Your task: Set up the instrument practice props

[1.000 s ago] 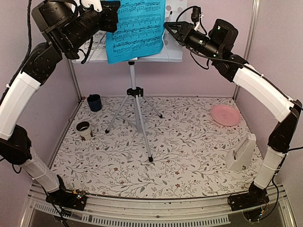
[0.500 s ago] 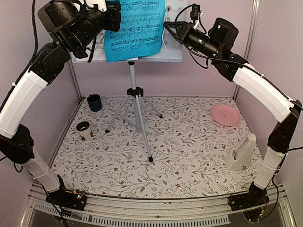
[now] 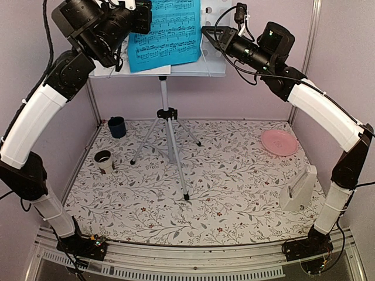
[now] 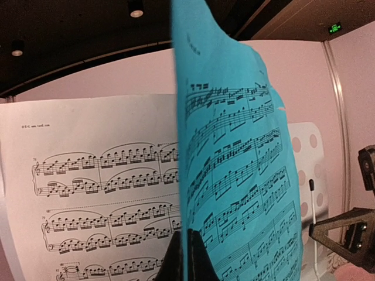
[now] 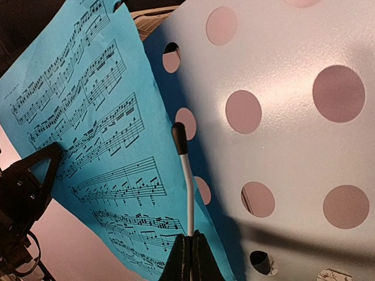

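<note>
The silver tripod music stand stands at the back, and its perforated tray carries the white music sheet on the left. The blue music sheet hangs in front of the tray with my left gripper shut on its left edge. Behind that sheet shows the white sheet. My right gripper is shut on the tray's thin white page-holder rod, just right of the blue sheet. The white pyramid metronome sits on the table at the near right.
A pink round plate lies at the right, behind the metronome. Two small cups stand near the left wall. The stand's legs spread across the middle of the flowered mat. Both arms reach high, close to the back wall.
The right gripper has closed on the page-holder rod. The left arm has swung slightly right, shifting the blue sheet a little on the tray.
</note>
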You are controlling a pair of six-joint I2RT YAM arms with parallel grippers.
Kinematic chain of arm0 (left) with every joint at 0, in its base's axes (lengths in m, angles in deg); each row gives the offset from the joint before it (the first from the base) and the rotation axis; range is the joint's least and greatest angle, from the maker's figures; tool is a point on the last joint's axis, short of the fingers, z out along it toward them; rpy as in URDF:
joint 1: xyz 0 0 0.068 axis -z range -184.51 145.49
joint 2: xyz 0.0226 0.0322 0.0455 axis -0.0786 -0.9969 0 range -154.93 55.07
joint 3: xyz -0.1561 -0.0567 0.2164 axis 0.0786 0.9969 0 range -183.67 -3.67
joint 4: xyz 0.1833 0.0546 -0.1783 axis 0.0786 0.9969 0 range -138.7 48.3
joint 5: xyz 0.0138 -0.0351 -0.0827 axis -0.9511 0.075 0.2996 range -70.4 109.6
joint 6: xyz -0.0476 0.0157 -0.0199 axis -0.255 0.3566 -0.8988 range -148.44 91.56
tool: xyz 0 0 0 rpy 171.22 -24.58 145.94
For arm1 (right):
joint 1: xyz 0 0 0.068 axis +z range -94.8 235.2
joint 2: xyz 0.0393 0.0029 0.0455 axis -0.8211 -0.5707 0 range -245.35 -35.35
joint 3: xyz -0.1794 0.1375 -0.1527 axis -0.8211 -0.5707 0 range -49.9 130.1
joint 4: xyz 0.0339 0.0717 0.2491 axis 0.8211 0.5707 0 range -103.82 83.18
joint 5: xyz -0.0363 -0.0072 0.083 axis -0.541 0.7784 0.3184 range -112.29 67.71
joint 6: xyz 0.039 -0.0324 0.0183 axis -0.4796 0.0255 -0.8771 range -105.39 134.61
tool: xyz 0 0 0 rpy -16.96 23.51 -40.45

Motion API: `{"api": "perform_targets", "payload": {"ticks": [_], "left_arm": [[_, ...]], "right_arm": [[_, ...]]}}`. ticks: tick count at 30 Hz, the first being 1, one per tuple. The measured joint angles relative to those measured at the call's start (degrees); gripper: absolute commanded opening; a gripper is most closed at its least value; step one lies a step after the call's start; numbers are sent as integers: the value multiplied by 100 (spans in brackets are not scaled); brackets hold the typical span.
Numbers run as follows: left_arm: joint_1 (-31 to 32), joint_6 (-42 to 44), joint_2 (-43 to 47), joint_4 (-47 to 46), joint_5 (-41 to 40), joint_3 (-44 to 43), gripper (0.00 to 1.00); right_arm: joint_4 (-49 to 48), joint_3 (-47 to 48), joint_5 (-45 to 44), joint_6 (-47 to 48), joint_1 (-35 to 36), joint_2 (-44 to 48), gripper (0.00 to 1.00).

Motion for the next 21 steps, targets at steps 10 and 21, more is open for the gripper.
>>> {"api": "perform_targets", "payload": {"ticks": [10, 21], "left_arm": [[0, 155, -516, -39, 245, -365, 0], [-17, -50, -896, -42, 807, -579, 0]], "right_arm": [[-87, -17, 46, 472, 63, 0, 0], [-166, -37, 120, 656, 103, 0, 0]]}}
